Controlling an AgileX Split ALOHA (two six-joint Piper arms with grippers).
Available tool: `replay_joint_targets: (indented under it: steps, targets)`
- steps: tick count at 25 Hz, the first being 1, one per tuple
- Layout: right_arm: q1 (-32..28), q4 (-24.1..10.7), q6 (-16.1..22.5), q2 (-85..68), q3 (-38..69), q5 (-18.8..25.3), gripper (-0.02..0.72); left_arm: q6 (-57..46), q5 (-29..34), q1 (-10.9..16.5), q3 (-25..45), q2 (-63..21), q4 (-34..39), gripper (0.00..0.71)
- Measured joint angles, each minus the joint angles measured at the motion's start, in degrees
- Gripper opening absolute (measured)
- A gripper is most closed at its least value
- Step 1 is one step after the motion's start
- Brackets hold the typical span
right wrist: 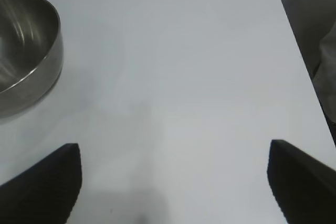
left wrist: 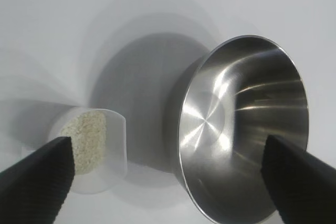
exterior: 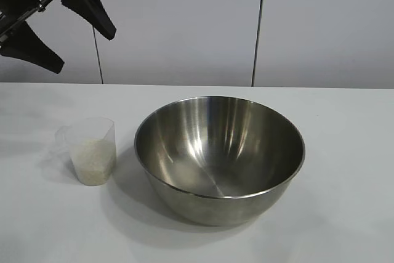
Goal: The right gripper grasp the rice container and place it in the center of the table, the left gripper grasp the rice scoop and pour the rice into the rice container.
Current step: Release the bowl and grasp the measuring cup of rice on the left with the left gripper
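The rice container [exterior: 219,155], a wide shiny steel bowl, stands empty near the middle of the white table [exterior: 345,152]. To its left stands the rice scoop [exterior: 90,150], a small translucent cup about half full of rice [exterior: 93,158]. My left gripper [exterior: 83,28] hangs open high at the upper left, above and behind the scoop, holding nothing. Its wrist view looks down on the scoop [left wrist: 97,148], the rice [left wrist: 88,137] and the bowl [left wrist: 241,129] between wide-apart fingers [left wrist: 39,179]. My right gripper [right wrist: 173,153] is open over bare table, with the bowl [right wrist: 26,45] off to one side.
A pale panelled wall [exterior: 184,23] runs behind the table. In the right wrist view the table's edge [right wrist: 302,61] shows, with a grey surface beyond it.
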Motion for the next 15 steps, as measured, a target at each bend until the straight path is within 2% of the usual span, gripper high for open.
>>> replay_joint_targets:
  steps: [12, 15]
  targets:
    - [0.0, 0.06, 0.0, 0.0, 0.07, -1.09, 0.66, 0.1, -2.84, 0.0, -0.57, 0.05, -1.38, 0.694]
    - [0.0, 0.06, 0.0, 0.0, 0.07, -1.09, 0.66, 1.55, -5.96, 0.26, -1.8, -0.85, -0.92, 0.694]
